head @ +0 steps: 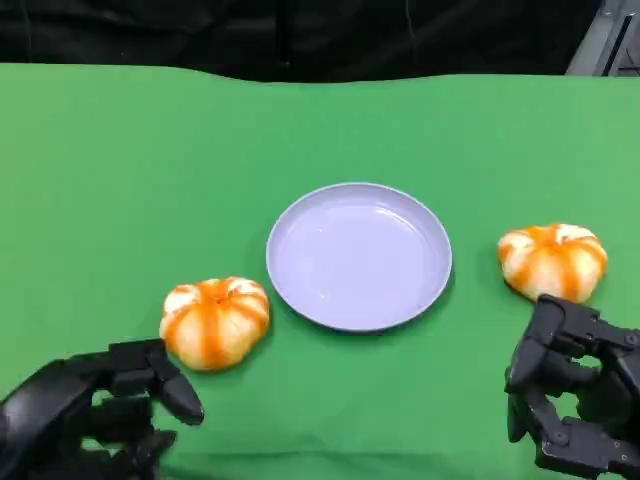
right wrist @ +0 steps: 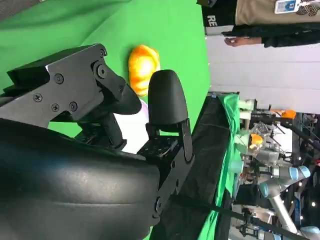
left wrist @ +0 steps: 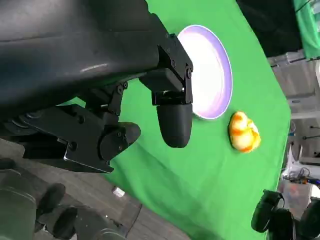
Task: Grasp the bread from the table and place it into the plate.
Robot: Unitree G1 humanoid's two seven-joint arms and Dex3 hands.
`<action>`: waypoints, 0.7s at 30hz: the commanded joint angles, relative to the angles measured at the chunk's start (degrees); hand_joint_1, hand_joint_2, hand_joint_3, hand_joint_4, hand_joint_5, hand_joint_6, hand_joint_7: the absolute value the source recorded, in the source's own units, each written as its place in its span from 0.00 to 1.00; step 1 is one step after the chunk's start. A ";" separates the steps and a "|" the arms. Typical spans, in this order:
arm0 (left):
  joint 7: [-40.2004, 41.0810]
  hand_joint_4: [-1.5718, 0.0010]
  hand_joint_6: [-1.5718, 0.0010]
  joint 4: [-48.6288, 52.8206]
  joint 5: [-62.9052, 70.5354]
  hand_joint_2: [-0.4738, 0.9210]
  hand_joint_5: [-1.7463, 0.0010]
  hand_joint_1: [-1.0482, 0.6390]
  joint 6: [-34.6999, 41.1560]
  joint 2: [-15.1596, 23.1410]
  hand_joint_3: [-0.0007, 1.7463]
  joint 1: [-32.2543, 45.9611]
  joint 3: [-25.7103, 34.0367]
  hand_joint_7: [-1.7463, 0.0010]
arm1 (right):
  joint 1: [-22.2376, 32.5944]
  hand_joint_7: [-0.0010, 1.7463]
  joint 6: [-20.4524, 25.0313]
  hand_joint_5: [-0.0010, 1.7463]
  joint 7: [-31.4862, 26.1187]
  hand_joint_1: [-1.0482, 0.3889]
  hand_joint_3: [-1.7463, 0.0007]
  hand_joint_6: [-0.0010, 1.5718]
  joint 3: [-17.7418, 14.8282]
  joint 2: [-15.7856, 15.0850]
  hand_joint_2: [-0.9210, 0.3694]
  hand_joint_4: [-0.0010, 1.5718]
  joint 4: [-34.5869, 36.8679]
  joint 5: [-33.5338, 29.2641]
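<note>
Two round orange-and-white bread rolls lie on the green table, one on each side of a pale lilac plate [head: 358,255] with nothing in it. The left bread [head: 214,320] sits just beyond my left hand [head: 95,415], whose fingers are nearly closed and hold nothing. The right bread [head: 553,260] lies right in front of my right hand [head: 575,395], which also holds nothing. In the left wrist view my left hand [left wrist: 100,100] reaches toward the plate [left wrist: 210,70], with the right bread [left wrist: 244,132] past it. Beyond the fingers of my right hand [right wrist: 100,125] a bread roll [right wrist: 143,62] shows.
Green cloth [head: 120,180] covers the whole table, and a black backdrop runs along its far edge. A person [right wrist: 270,22] stands off beside the table in the right wrist view, with lab equipment behind. My right hand [left wrist: 280,220] shows at the table's near edge in the left wrist view.
</note>
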 commanded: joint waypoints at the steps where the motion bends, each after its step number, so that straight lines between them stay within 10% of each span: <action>1: 9.07 0.91 0.78 4.26 12.22 1.00 0.88 0.33 -16.08 -2.18 0.23 -0.83 -0.75 0.92 | -0.45 0.88 0.95 1.00 -0.87 0.73 0.41 0.42 0.39 -0.25 0.17 0.48 -0.56 -0.28; 13: 9.78 0.91 0.77 6.72 13.69 1.00 0.94 0.32 -20.31 -3.06 0.22 -0.97 -0.74 0.97 | -0.47 0.87 1.09 1.00 -1.28 0.73 0.42 0.42 0.62 -0.54 0.16 0.48 -0.65 -0.15; 16: 22.82 0.98 0.80 13.02 46.37 1.00 0.99 0.11 -22.30 3.31 0.20 -12.44 -8.04 0.99 | -0.41 0.88 1.34 1.00 -1.95 0.72 0.42 0.43 1.81 -0.17 0.17 0.48 -1.50 -1.32; 21: 26.04 1.00 0.81 15.50 54.89 1.00 1.00 0.05 -21.64 3.79 0.19 -15.19 -10.60 1.00 | -0.40 0.88 1.19 1.00 -2.17 0.72 0.41 0.43 2.02 -0.13 0.17 0.48 -1.58 -1.61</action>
